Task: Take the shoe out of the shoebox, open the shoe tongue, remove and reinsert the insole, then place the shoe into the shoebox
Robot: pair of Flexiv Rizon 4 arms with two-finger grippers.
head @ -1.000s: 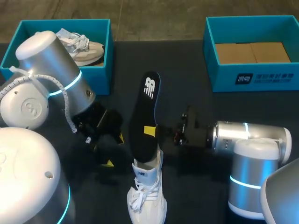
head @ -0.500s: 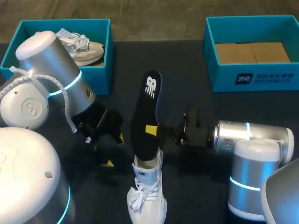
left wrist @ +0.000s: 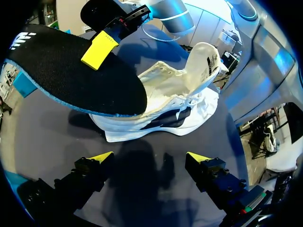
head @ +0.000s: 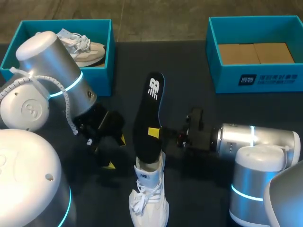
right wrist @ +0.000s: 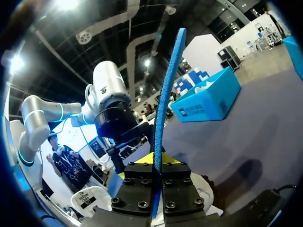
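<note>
While the insole (head: 147,113) stands steeply up out of the shoe (head: 149,201), lower end at the shoe mouth, the right jaws are clamped on its middle from the side. Shoe sits on the bench (head: 189,71) near the front edge, between both arms, well apart from the left box (head: 106,71) and right box (head: 255,80). Left jaws are spread wide, gripping nothing, low over the bench just beside the shoe.

Step in hand, my read: insole is partway in or out. Can't tell if it's the pull or the feed. To do it well:
- Move the insole along its own length, in line with the shoe, no twist.
- Keep the tongue back so the end doesn't snag.
- Pin the shoe with the left jaws, else it likely drags or tips.

Views:
- **Head view:** the insole hides the shoe mouth.
- **Left wrist view:** the tongue (left wrist: 206,56) is raised, the opening is wide, and the insole (left wrist: 71,75) overlaps the shoe (left wrist: 175,101). Nothing lies between the left fingertips (left wrist: 102,157).
- **Right wrist view:** the insole (right wrist: 165,94) is edge-on, squeezed between both fingers (right wrist: 137,184), which confirms the grip. The shoe barely shows.
</note>
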